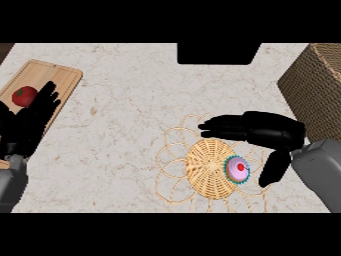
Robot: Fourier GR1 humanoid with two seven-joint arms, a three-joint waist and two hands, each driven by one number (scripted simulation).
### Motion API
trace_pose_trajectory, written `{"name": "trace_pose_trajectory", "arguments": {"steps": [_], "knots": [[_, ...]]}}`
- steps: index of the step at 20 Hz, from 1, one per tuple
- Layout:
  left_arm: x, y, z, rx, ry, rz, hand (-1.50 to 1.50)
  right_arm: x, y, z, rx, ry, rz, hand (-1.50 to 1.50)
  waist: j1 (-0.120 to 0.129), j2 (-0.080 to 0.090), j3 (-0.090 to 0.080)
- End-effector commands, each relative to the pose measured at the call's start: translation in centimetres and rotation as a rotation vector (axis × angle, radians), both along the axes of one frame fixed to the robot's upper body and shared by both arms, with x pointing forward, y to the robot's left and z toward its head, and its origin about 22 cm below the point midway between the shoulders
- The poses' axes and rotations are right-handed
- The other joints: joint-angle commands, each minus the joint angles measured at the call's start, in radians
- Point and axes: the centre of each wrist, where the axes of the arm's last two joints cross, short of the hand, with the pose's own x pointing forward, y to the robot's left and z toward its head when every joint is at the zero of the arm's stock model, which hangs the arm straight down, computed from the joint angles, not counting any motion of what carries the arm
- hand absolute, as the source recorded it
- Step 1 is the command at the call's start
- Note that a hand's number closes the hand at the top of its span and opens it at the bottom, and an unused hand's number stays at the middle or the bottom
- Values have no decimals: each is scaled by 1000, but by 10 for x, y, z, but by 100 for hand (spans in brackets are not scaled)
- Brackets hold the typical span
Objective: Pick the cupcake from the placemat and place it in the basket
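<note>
A small cupcake [238,169] with pale pink icing, a red dot on top and a teal wrapper lies on the woven round placemat [202,165], near its right side. My right hand [265,131] hovers just above and to the right of it, fingers pointing left and thumb hanging down beside the cupcake, not closed on it. The wicker basket [324,92] stands at the right edge of the counter. My left hand [21,120] rests open at the left, fingers up, over the wooden board.
A wooden cutting board [51,80] lies at the far left with a red tomato [25,95] on it, partly behind my left hand. A dark rectangular object [217,52] sits at the counter's back edge.
</note>
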Motion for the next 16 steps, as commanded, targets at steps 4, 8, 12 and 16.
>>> {"name": "trace_pose_trajectory", "arguments": {"steps": [4, 8, 12, 16], "knots": [[15, -4, 9, -14, -5, 7, 0, 15, 6, -23, -97, 11, 83, -150, -4, 1, 0], [-17, -14, -18, -3, -8, -11, 0, 11, -22, -38, -69, 1, 74, -150, -4, -1, 0], [-15, -8, 0, 2, 3, 2, 0, 0, -10, -34, -41, 18, 109, -150, -6, -4, 0], [-11, -2, -10, 3, -1, 9, 0, 9, -27, -36, -31, 85, 142, -150, -5, -1, 0]]}}
